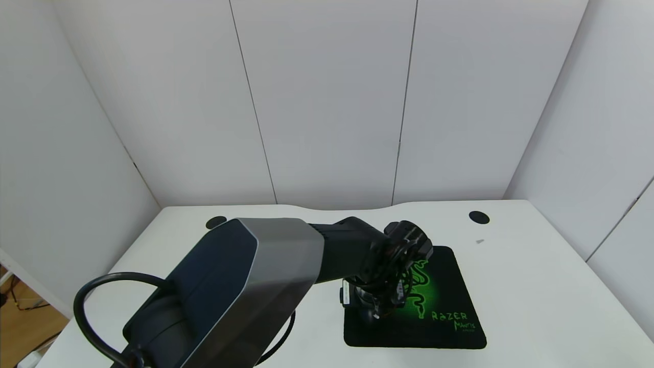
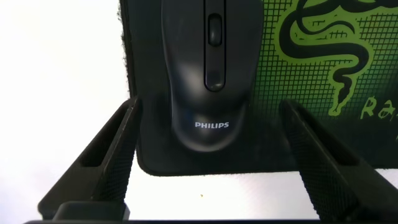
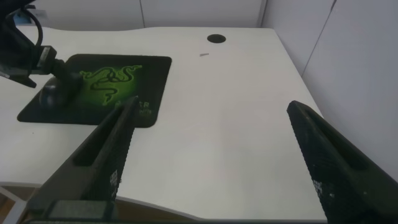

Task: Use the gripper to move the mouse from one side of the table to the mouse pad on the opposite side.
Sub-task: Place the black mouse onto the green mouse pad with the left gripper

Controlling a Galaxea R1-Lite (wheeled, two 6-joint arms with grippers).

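Head view shows the left tool (image 1: 380,301) reaching across from the robot's left and hanging over the near-left part of the mouse pad (image 1: 449,286), at about 7 o'clock from the green logo. Its own wrist hides the mouse there. The left wrist view settles the matter: the mouse (image 2: 211,68) lies on the pad near that edge, with the left tool's fingers (image 2: 115,152) spread wide on either side of it and clear of its flanks, so nothing is gripped. The mouse's long axis runs straight away from the tool, down the middle of the gap, with the lettered back end nearest the wrist and the scroll wheel farther off. By the look of it the mouse is already set down where the task wants it, and what remains is likely a clean lift straight up, since any sideways drift could knock a flank.

The right tool (image 3: 211,162) hangs open well off toward 4 o'clock, near the table's right side, and is plainly the arm farther from the mouse.

The table (image 1: 536,286) is smooth white, with two round black cable holes (image 1: 479,217) along its far edge and plain white wall panels (image 1: 327,102) behind and to both sides.
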